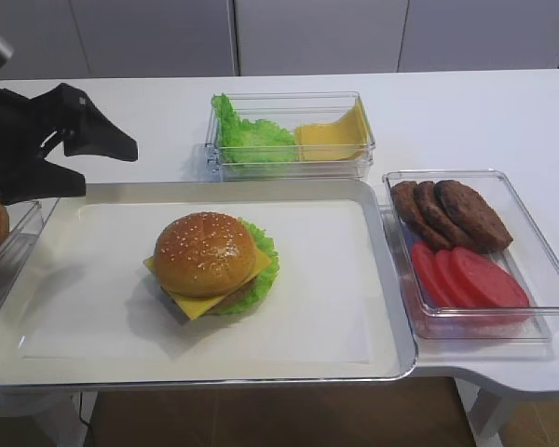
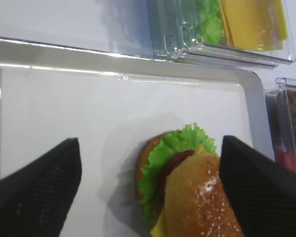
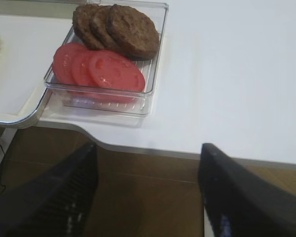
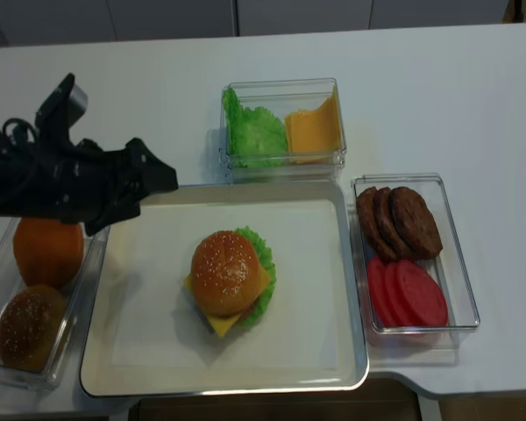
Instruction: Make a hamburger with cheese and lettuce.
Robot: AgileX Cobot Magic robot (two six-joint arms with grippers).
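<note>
The hamburger (image 1: 208, 253) (image 4: 225, 272) stands a little left of centre on the metal tray (image 1: 377, 279). Its sesame bun sits on top. The yellow cheese (image 1: 203, 304) (image 4: 219, 323) pokes out at the front and the frilly lettuce (image 1: 264, 275) (image 2: 173, 147) at the right. My left gripper (image 1: 107, 168) (image 4: 155, 195) hovers open above the tray's far-left corner, up and left of the hamburger (image 2: 202, 197), holding nothing. Off the table's front right edge, my right gripper (image 3: 149, 148) is open and empty over the floor.
Behind the tray, a clear tub (image 1: 359, 101) holds a lettuce clump and cheese slices. To the right, another tub (image 1: 531, 237) (image 3: 155, 64) has brown patties and tomato slices. A tub (image 4: 4, 373) with buns sits left of the tray.
</note>
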